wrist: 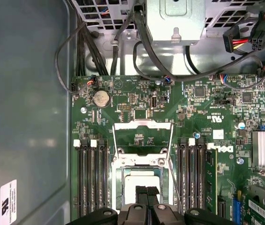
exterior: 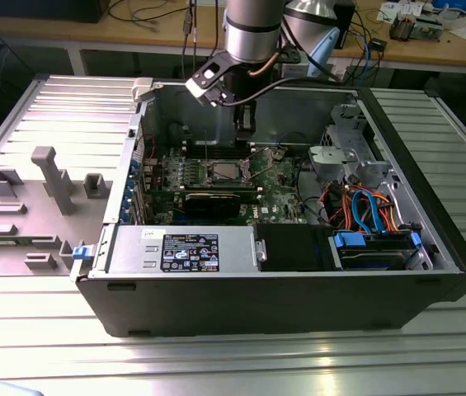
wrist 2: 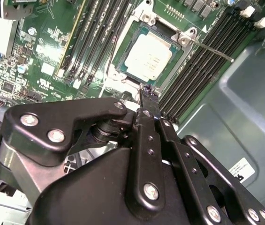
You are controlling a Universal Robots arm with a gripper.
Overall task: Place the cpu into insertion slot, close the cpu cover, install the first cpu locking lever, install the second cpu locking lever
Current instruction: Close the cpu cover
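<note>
The cpu (wrist 2: 148, 57) lies flat in the insertion slot (wrist 2: 125, 70) on the green board, its silver top showing in both wrist views (wrist: 141, 180). The cpu cover (wrist: 142, 137) stands swung open beside the slot, a thin metal frame with a window. One thin locking lever (wrist 2: 210, 48) sticks out unlatched from the socket corner. My gripper (wrist: 147, 192) hangs just above the cpu's edge with its black fingertips (wrist 2: 147, 97) together and nothing between them. In the exterior view the gripper (exterior: 246, 134) hovers over the slot (exterior: 223, 172) inside the open computer case.
Black memory slots (wrist: 91, 173) flank the socket on both sides. A long black expansion card (exterior: 216, 202) lies in front of it, a drive cage with cables (exterior: 364, 194) sits at the exterior view's right, and the case walls (exterior: 257, 297) surround the board.
</note>
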